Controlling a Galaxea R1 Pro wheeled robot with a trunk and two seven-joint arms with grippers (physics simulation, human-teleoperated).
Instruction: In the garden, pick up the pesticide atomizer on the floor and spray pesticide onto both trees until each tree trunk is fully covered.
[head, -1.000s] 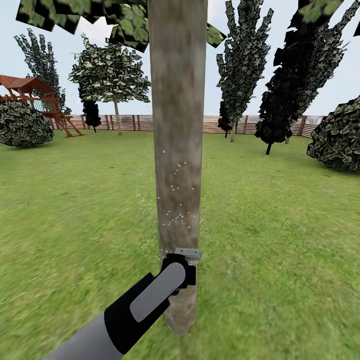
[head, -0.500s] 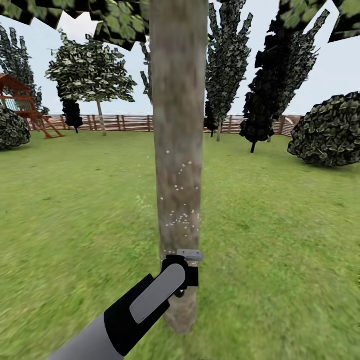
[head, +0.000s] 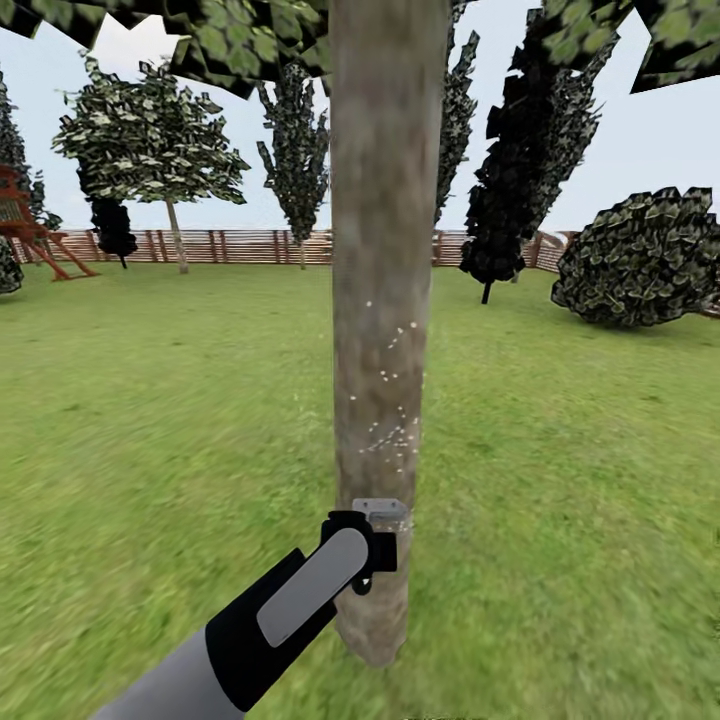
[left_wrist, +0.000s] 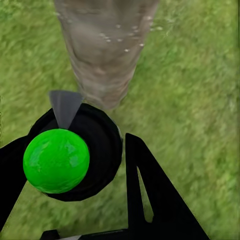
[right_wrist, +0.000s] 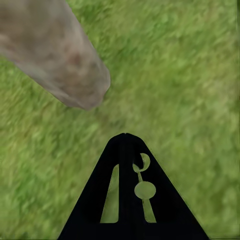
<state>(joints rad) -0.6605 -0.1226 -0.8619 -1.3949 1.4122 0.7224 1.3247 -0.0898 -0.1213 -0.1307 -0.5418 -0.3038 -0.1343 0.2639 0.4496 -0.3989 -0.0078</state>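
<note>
The left gripper (head: 372, 545) is clamped around the pesticide atomizer (head: 379, 512), its grey nozzle at 12 o'clock just before the tree trunk (head: 385, 300). White pesticide (head: 392, 435) specks dot the bark above; the right gripper (right_wrist: 125, 145) is closed, holding nothing, over open grass (head: 560, 480) with the tree trunk at 11 o'clock

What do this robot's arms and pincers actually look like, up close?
In the head view, the left arm is a smooth grey tube that turns into a black casing bearing a long, rounded grey panel. The left pincer has flat black triangular fingers with slot-shaped cut-outs. The right pincer looks the same: black, tapering to a point, with slots and a round hole. No cables or lettering show.
</note>
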